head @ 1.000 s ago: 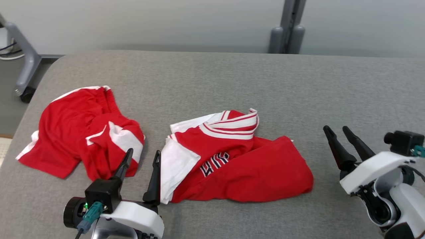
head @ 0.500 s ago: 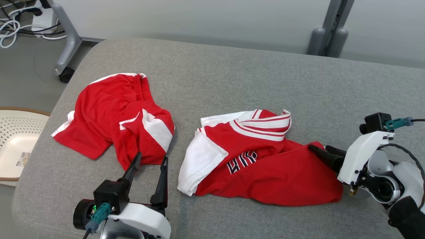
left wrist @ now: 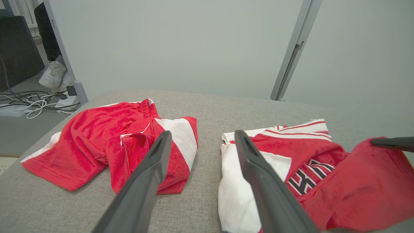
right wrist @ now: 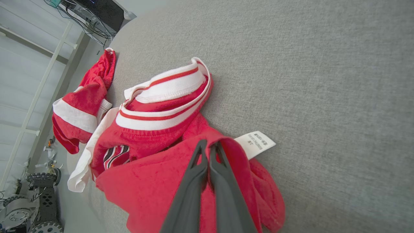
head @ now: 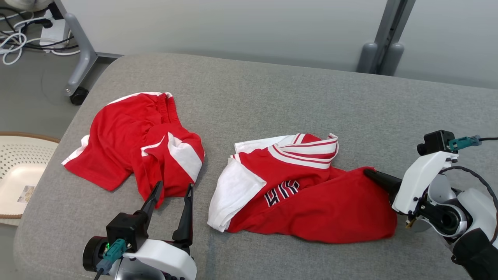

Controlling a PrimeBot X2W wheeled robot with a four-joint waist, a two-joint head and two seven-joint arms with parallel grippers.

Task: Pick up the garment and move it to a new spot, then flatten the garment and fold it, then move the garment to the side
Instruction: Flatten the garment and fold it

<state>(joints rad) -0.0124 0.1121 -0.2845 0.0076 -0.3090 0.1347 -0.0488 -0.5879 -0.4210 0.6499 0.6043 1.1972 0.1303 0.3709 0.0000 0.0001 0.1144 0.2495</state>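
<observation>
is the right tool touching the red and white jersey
Touching. Right wrist view shows the right tool shut on a fold of the red and white jersey.

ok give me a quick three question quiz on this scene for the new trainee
1. True or false: the right gripper is shut on the jersey's red edge.
2. Which garment lies further to the robot's left on the table: A the shorts, B the jersey?
3. What small white thing pokes out of the jersey beside the right gripper's tips?
Key: 1 true; 2 A; 3 a label.
</observation>
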